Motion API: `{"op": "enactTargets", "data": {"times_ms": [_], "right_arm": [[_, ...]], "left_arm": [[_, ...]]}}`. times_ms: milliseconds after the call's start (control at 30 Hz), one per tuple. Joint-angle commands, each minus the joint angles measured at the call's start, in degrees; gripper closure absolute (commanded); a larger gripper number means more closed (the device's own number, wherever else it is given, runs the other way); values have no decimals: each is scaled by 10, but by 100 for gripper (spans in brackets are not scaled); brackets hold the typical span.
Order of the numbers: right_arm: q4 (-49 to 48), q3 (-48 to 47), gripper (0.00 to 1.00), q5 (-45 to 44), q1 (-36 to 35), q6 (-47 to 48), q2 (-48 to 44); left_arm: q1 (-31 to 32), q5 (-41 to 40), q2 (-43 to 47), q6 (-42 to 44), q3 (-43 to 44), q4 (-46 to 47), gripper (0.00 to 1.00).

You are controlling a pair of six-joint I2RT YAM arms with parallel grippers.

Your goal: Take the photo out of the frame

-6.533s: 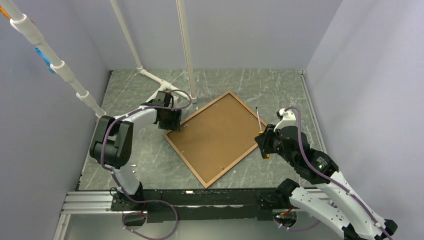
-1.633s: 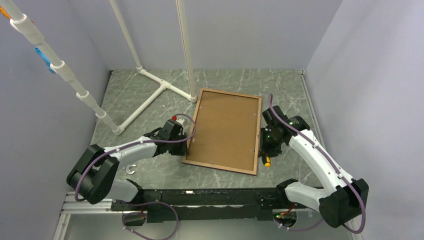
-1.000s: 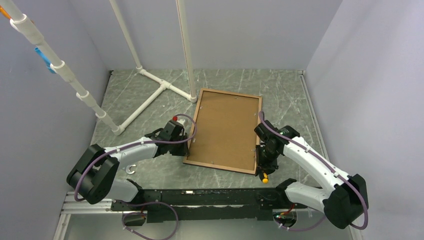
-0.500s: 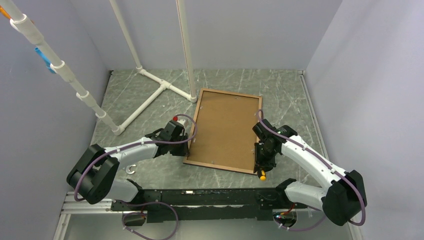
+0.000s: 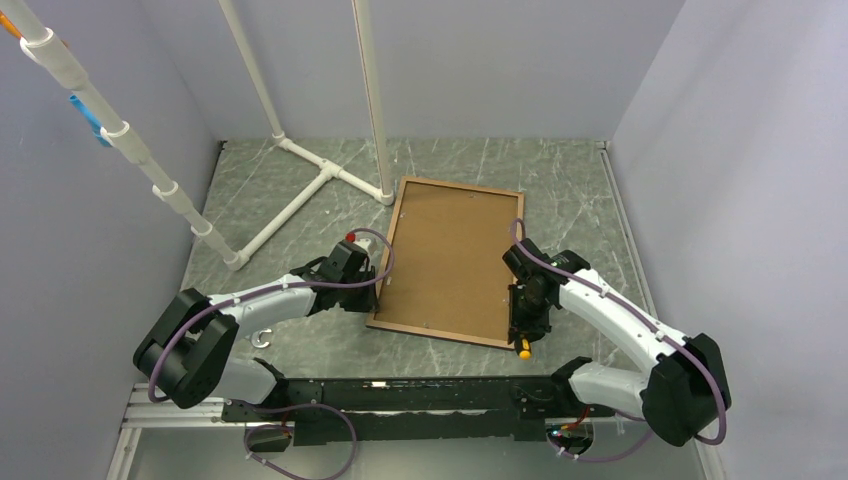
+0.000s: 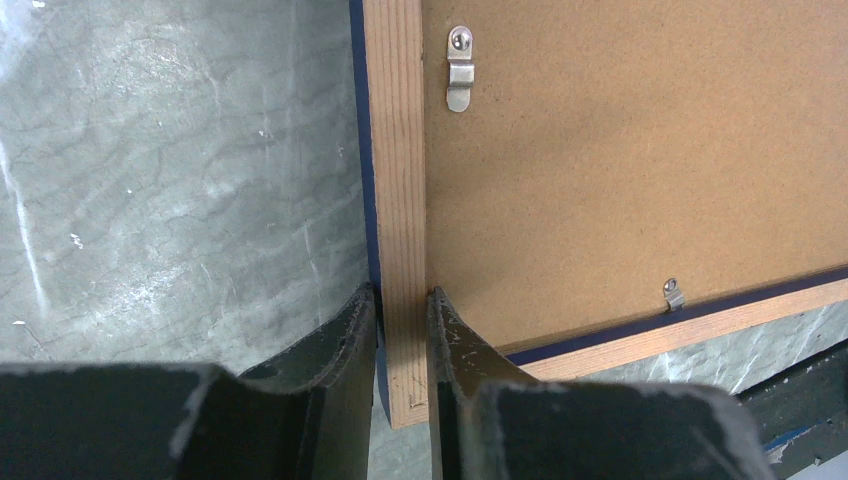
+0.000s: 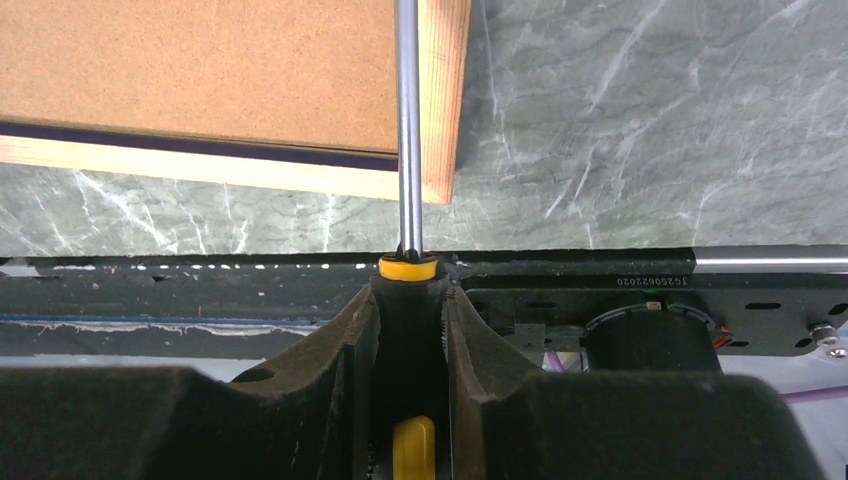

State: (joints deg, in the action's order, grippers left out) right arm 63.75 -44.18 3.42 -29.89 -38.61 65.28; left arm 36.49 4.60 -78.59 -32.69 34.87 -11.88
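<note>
The frame [image 5: 458, 185] lies face down on the table, its wooden back and navy-blue edge up. The brown backing board [image 5: 450, 255] fills it, held by small metal clips [image 6: 459, 82]. The photo is hidden beneath the board. My left gripper [image 5: 378, 290] is shut on the frame's left moulding [image 6: 398, 150] close to the near-left corner, one finger on each side [image 6: 400, 300]. My right gripper [image 5: 523, 322] is shut on the black-and-yellow handle of a screwdriver [image 7: 407, 150]. The shaft crosses the frame's near-right corner [image 7: 442, 100], and its tip is out of view.
A white pipe structure [image 5: 320, 180] stands at the back left, one foot close to the frame's far-left corner. The arms' black and aluminium rail [image 5: 400, 392] runs along the near edge. A small metal hook [image 5: 262, 340] lies by the left arm. Grey walls enclose the table.
Since the first frame the frame has turned and shifted, and the left gripper has taken hold of its left side. In the last two seconds the right gripper with the screwdriver slid nearer, to the near-right corner.
</note>
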Motion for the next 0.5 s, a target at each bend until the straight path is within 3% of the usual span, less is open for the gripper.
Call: {"op": "enactTargets", "data": {"times_ms": [0,467], "right_arm": [[-23,7,100,-7,-2,-4,4],[-40,10,100,-31,-2,-9,15]], "left_arm": [[11,4,-9,-3,-21,-19,100],[13,3,-8,0,-24,-19,100]]}}
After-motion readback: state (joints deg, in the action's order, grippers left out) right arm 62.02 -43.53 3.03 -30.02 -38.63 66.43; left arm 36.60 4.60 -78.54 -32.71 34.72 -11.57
